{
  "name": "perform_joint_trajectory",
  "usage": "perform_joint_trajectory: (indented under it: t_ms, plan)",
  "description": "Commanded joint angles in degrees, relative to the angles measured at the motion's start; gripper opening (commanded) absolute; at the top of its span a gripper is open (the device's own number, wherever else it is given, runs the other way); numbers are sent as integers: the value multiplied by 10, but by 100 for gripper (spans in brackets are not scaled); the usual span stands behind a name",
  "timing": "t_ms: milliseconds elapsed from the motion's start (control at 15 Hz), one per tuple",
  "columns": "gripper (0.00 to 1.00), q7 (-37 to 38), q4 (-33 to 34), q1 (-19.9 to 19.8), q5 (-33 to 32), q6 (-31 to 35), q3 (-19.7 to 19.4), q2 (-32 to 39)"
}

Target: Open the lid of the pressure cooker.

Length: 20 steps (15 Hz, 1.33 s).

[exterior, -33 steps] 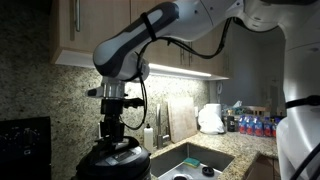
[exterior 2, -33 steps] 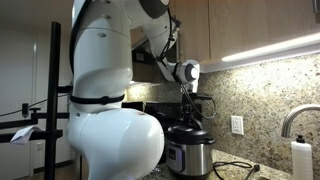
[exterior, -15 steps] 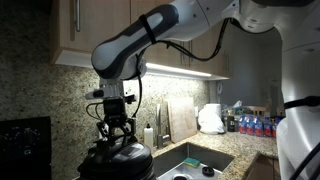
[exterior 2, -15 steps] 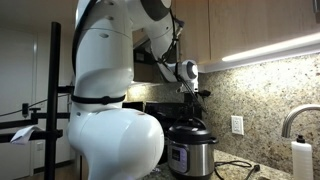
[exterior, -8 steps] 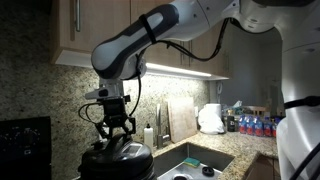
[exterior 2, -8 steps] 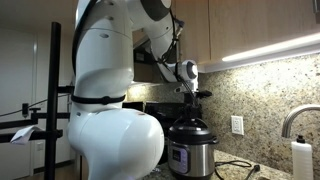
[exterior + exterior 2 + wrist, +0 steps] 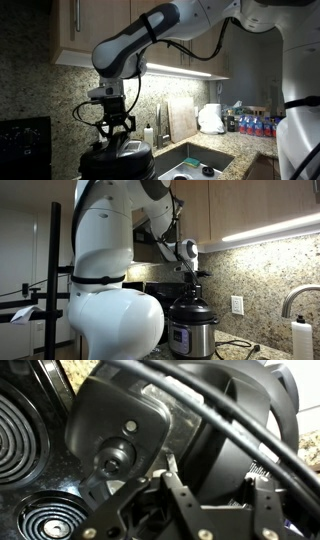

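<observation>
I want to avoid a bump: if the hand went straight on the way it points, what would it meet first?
The lid. The hand points down and looks shut on its top handle, so they already touch; the pressure cooker sits beneath.

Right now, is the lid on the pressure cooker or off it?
Apparently on: the lid covers the pressure cooker, with the gripper shut on it; a small gap cannot be told.

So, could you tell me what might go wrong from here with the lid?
The gripper is shut on only the small top handle of the lid, so the lid could tilt or slip and drop onto the cooker. The stove sits right beside it; a swinging lid might strike it.
</observation>
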Motion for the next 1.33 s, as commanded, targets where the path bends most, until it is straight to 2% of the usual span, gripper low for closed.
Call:
perform_joint_trajectory:
  t_ms: [0,200,333,667,1000,1267]
  plan:
    - [14,-104,-2,-13,-26,29,-7,-1]
    - [14,-147,-13,-12,-11,50,-9,-14]
    - [14,-82,-15,7,-7,62,13,-13]
    - [14,-99,-57,-4,28,101,-2,-51]
    - [14,-92,-86,-6,90,145,-23,-69]
    - [14,-62,-72,-6,95,117,-26,-60]
